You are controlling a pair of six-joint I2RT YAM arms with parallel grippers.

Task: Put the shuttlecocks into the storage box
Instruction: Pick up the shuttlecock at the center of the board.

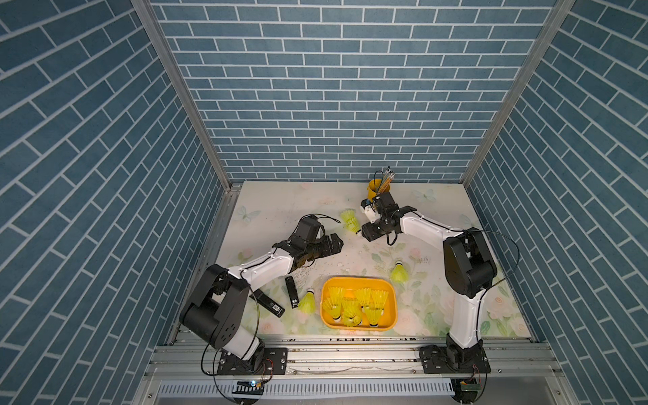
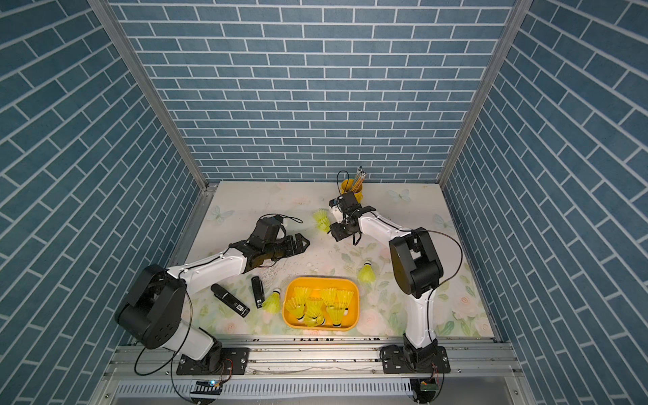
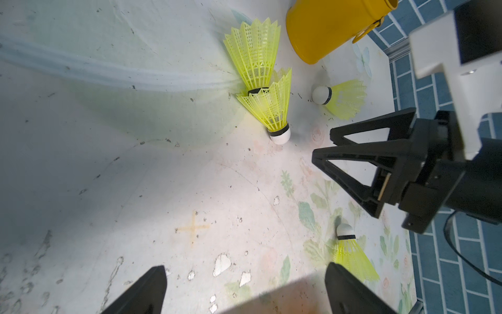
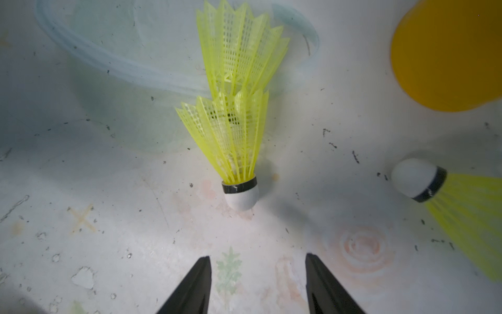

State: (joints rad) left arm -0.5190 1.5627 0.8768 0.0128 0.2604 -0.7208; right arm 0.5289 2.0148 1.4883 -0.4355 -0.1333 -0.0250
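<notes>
The storage box (image 1: 350, 280) sits at the near middle of the worktop (image 1: 280, 207), with a heap of shuttlecocks (image 1: 364, 298) lying inside it. One loose shuttlecock (image 1: 308, 302) lies just beside the box's left wall, and a second loose shuttlecock (image 1: 399, 272) lies near its far right corner. Farther back, a nested pair (image 1: 350, 221), one pushed into the other's skirt, lies just left of the right claw (image 1: 364, 232). Its jaws stand partly apart with nothing between them, and the pair's white tip lies just ahead of the gap. The left claw (image 1: 336, 242) is spread wide and empty, left of the middle. The left wrist view shows a further shuttlecock (image 3: 339, 98) lying near the yellow cup (image 3: 326, 30).
</notes>
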